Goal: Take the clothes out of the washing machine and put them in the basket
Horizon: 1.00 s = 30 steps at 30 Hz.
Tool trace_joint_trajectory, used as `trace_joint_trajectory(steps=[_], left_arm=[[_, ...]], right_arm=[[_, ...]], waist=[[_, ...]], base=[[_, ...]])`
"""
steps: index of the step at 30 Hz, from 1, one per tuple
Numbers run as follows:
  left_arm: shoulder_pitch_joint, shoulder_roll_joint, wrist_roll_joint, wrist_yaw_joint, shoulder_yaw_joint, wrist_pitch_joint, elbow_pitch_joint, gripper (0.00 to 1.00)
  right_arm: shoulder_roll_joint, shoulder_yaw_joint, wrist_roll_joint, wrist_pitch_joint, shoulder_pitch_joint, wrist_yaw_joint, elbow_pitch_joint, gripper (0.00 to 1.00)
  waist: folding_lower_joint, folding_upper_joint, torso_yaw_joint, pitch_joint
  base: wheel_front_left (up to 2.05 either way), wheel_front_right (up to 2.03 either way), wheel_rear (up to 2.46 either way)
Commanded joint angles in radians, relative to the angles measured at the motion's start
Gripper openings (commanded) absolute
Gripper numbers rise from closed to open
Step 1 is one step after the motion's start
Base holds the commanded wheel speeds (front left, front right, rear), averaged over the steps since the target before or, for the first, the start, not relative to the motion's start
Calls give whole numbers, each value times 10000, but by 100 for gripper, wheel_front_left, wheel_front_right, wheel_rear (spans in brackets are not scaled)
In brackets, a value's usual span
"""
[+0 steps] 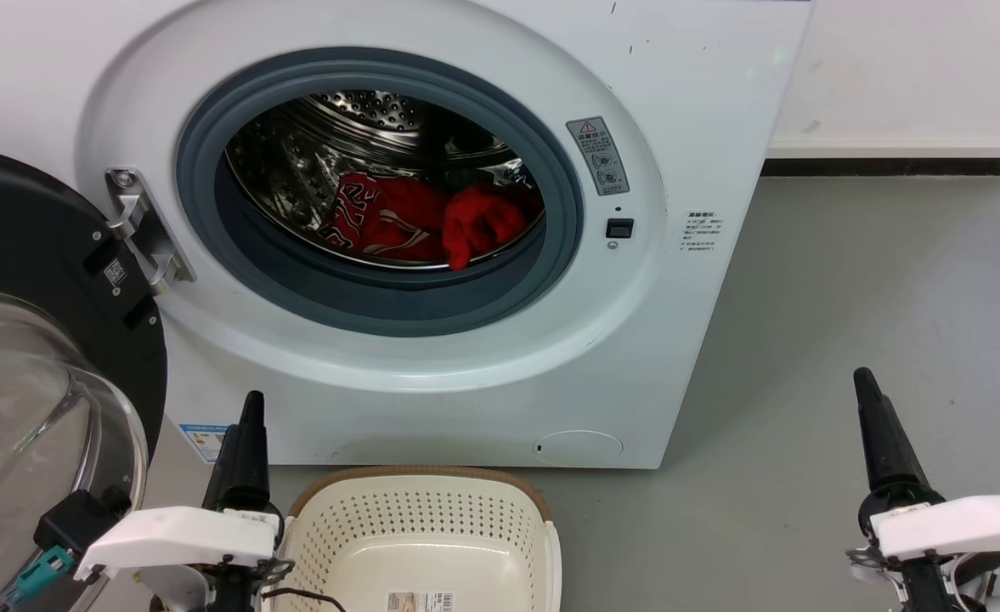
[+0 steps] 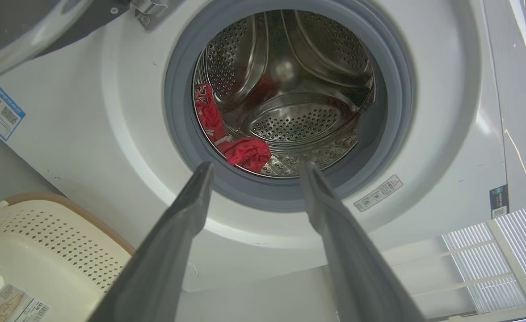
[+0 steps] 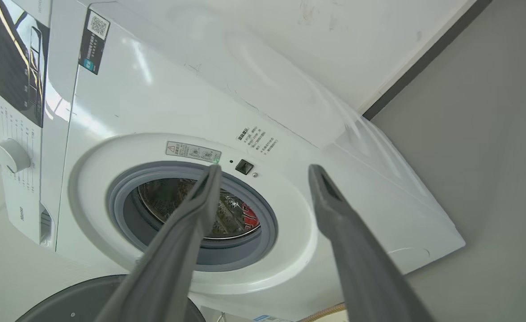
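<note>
The white washing machine (image 1: 432, 357) stands with its porthole open. On the drum floor lie the clothes: a red garment with white markings (image 1: 376, 217) and, to its right, a plain red one (image 1: 483, 223). The cream basket (image 1: 419, 518) with a brown rim sits on the floor just below the porthole, and only a label shows on its bottom. My left gripper (image 2: 258, 166) is open and points at the lower rim of the porthole, its dark finger (image 1: 245, 450) beside the basket's left edge. My right gripper (image 3: 265, 167) is open too, with its finger (image 1: 882, 433) well above the floor, right of the machine.
The black-framed glass door (image 1: 32, 280) is swung open to the left, its glass bulge (image 1: 24, 425) close to my left arm. Grey floor (image 1: 873, 280) stretches right of the machine to a white wall with a dark skirting (image 1: 890, 167).
</note>
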Motion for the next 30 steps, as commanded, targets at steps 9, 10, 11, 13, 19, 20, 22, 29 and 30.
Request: trace_joint_trajectory(steps=[9, 10, 11, 13, 19, 20, 22, 29, 30], left_arm=[[84, 24, 1833, 345, -301, -389, -450, 100], [102, 24, 2001, 379, -331, -423, -477, 100], [120, 24, 2160, 409, -353, -456, -502, 100], [160, 25, 2459, 462, -389, -527, -543, 100], [294, 39, 3363, 570, -468, -727, -635, 100], [308, 47, 3507, 591, -486, -749, -650, 100], [346, 56, 3784, 617, -516, -819, -683, 100], [497, 83, 4662, 765, -620, -1020, -744, 100], [516, 86, 4781, 784, -632, -1051, -751, 100]], right_arm=[[-7, 215, -2148, -392, 141, 0, -684, 100], [-7, 231, -2341, -426, 167, 0, -717, 100], [-7, 251, -2529, -458, 191, 0, -755, 100], [-7, 293, -2886, -528, 236, 0, -819, 100], [-5, 396, -3881, -721, 360, 0, -954, 100], [-5, 413, -4035, -759, 389, 0, -971, 100], [-5, 436, -4340, -815, 434, 0, -1013, 100], [-3, 504, -5325, -1025, 562, 0, -1137, 100], [-3, 511, -5459, -1053, 585, 0, -1155, 100]], waist=[[0, -1, -1, 34], [0, -1, -1, 37], [0, -1, -1, 40], [0, -1, -2, 45], [0, -1, -7, 42], [0, -1, -7, 42], [0, -1, -6, 45], [0, -1, 2, 59], [0, -1, 2, 61]], base=[[0, 0, 0], [0, 0, 0], [0, 0, 0], [0, 0, 0], [0, 0, 0], [0, 0, 0], [0, 0, 0], [0, 0, 0], [0, 0, 0]])
